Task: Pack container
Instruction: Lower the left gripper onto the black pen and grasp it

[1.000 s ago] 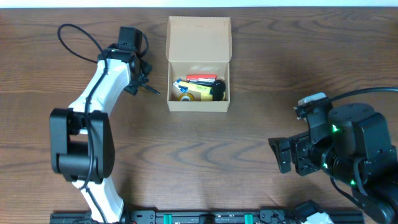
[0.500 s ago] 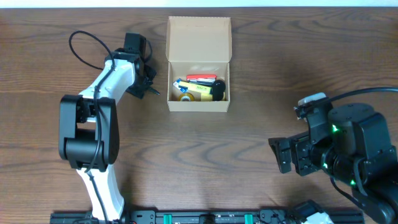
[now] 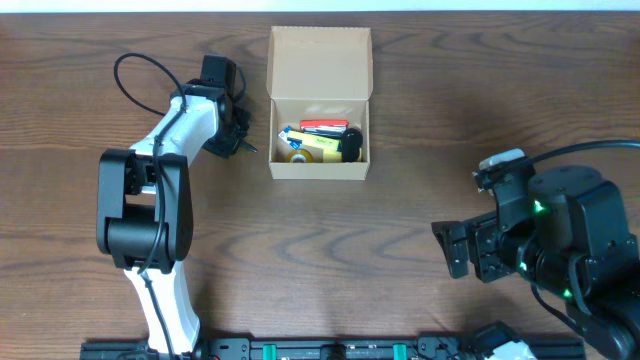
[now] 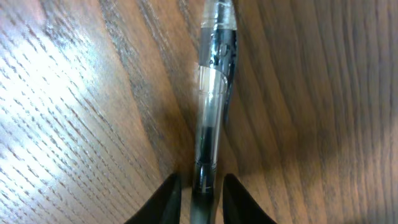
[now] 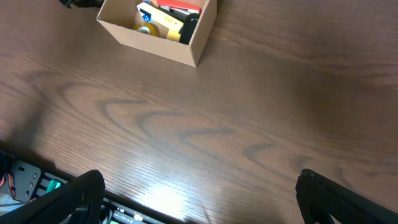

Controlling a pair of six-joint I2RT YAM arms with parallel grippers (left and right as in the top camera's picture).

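While the box (image 3: 318,168) sits at 12 o'clock on the table (image 3: 400,220) with its lid (image 3: 320,62) tipped back and open, the packing looks partly done. A yellow thing (image 3: 318,148), a red thing (image 3: 322,126) and a black thing (image 3: 352,145) are already lying inside it. One pen (image 4: 211,124) is not in yet. It lies flat on the wood at 9 o'clock from the box, near it but not touching. The left gripper (image 4: 202,196) is down at the pen, with its two fingers drawn in narrow, one on each side. They are still closing on it, but the pen has not been lifted. The right gripper (image 5: 199,186) waits at 4 o'clock on the table, well apart from the box, with its fingers spread wide and nothing between them. I think what is left is to lift the pen, carry it over the box wall, and drop it in with the other things. The lid may need folding down after that. I see no other loose things on the table.
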